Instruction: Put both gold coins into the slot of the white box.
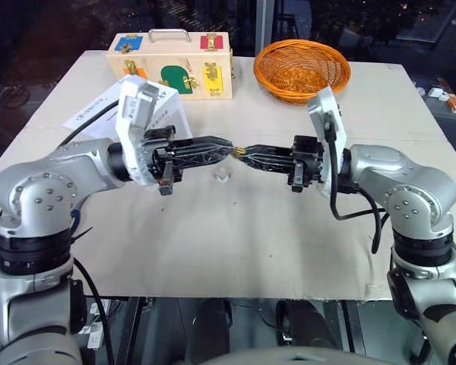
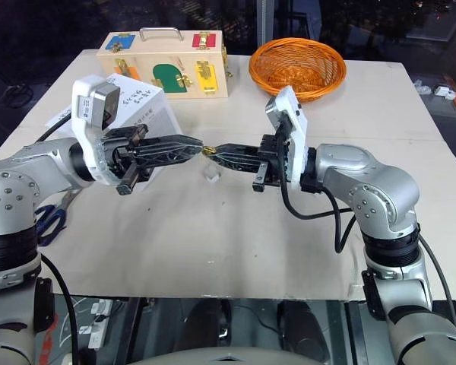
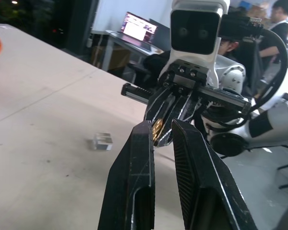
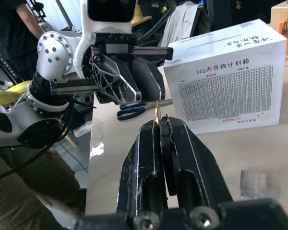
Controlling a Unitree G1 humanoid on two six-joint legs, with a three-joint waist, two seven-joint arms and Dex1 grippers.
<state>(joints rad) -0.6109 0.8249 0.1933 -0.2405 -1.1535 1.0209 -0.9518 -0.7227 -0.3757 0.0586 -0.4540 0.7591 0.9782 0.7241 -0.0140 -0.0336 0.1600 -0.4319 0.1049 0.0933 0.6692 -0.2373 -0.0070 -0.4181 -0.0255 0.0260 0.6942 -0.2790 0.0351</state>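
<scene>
Mostly hidden behind the left arm: large white cardboard box. Too small to count: pale-gold shiny coin between meeting fingertips.

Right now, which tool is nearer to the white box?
Left. The left tool hangs just in front of the white box, its arm overlapping it. The right tool meets it fingertip to fingertip, farther toward the basket's side.

the two grippers meet tip to tip above the middle of the table, barring the way across. behind the left gripper stands the white box; farther back, the wooden case and orange basket. a small clear block lies under the tips. the near half is open.
</scene>
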